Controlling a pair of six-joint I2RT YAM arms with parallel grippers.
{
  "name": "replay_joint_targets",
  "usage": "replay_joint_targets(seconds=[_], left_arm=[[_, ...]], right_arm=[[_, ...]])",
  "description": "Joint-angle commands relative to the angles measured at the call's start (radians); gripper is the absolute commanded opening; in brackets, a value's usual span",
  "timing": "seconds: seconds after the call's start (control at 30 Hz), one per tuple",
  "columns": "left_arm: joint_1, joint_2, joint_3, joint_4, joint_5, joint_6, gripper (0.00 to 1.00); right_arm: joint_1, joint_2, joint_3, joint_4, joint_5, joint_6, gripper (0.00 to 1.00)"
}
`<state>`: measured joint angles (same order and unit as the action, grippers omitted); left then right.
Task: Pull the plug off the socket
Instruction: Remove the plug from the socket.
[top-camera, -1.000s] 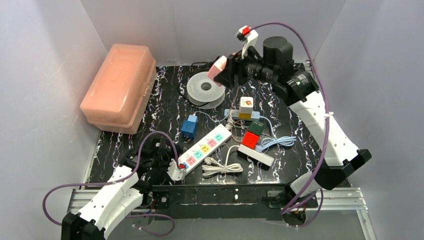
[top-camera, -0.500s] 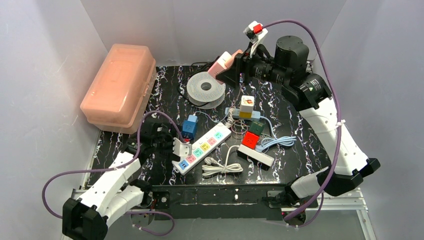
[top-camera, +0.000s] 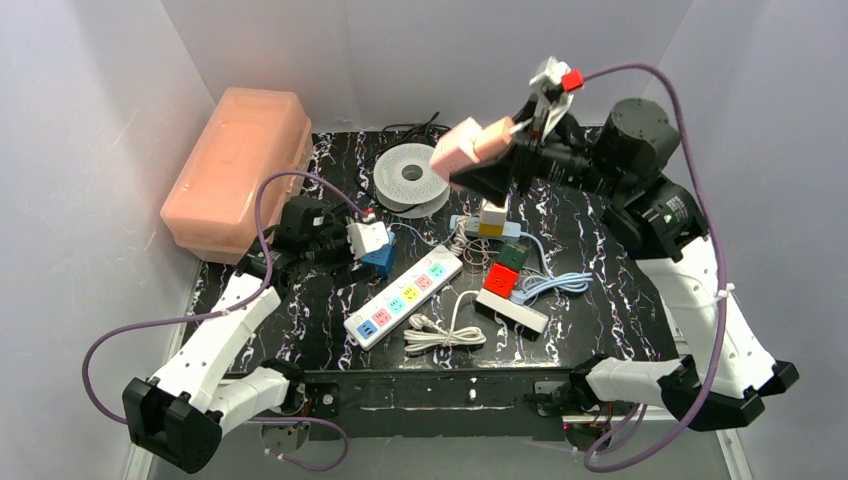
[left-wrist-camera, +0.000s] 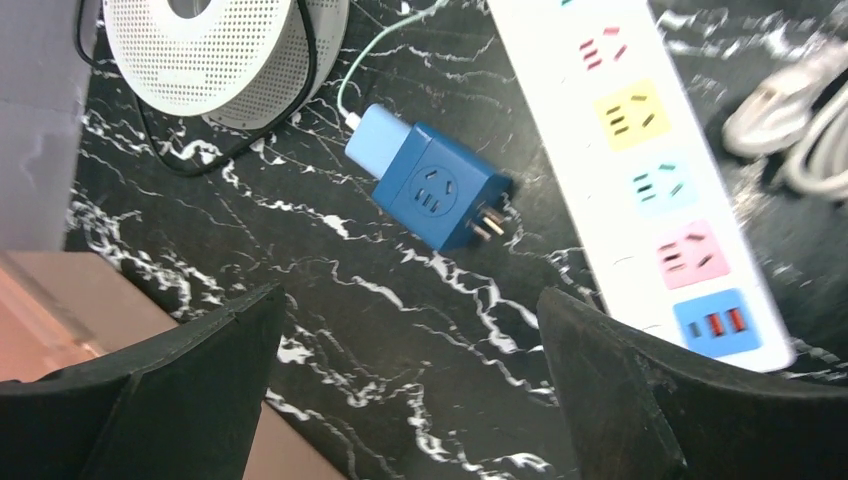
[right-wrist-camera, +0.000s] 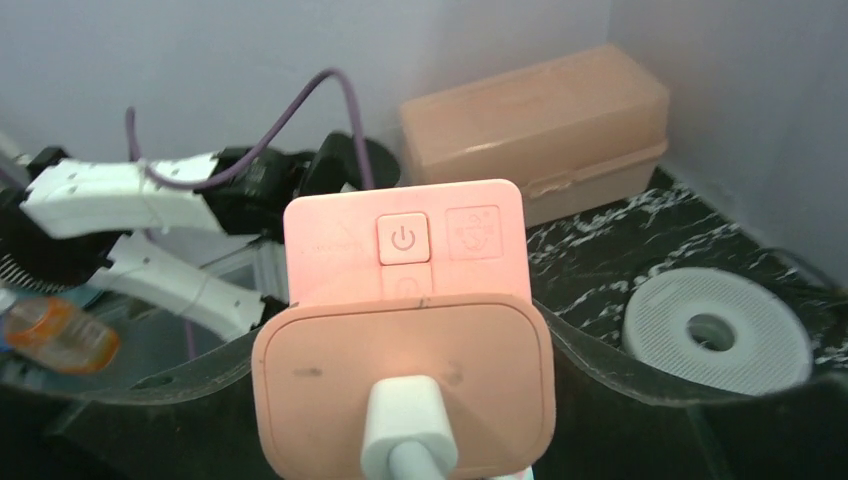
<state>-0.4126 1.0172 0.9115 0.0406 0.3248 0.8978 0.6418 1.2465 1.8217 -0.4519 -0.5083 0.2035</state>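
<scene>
Not done, by the look of it: the plug is seated on the pink socket. Both are aloft over the far table, with the right fingers clamped on the plug. The left fingers hover wide apart over a blue adapter. The box is shut, its contents hidden.

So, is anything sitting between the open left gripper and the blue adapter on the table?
Nothing visible does. In the left wrist view, the blue adapter lies uncovered on the table ahead of the left gripper. The white power strip lies beside it, not over it.
</scene>
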Motion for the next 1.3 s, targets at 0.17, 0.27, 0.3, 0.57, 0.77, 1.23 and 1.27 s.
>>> replay_joint_targets(seconds=[0.17,0.27,0.3,0.57,0.77,1.23,1.27], left_arm=[[-0.003,0.009,0.158,0.002,0.220,-0.417,0.98],[-0.003,0.028,0.223,0.012,0.279,-0.466,0.98],[-0.004,0.027,0.247,0.009,0.301,-0.479,0.98],[-0.022,-0.101,0.137,0.141,0.363,-0.467,0.98],[-0.022,-0.082,0.223,0.060,0.391,-0.551,0.98],[-0.022,-0.125,0.237,-0.056,0.538,-0.607,0.98],[-0.022,-0.124,0.238,-0.071,0.554,-0.610,0.98]], right_arm=[[0.008,-0.093,-0.355,0.125,-0.354,0.130,0.01],[0.014,-0.086,-0.365,0.040,-0.349,0.092,0.01],[0.018,-0.083,-0.366,0.011,-0.316,0.081,0.01],[0.070,-0.052,-0.483,0.196,-0.204,0.145,0.01],[0.131,0.024,-0.443,0.215,-0.139,0.105,0.01],[0.305,0.070,-0.455,0.224,0.165,-0.163,0.01],[0.318,0.066,-0.468,0.232,0.172,-0.192,0.01]])
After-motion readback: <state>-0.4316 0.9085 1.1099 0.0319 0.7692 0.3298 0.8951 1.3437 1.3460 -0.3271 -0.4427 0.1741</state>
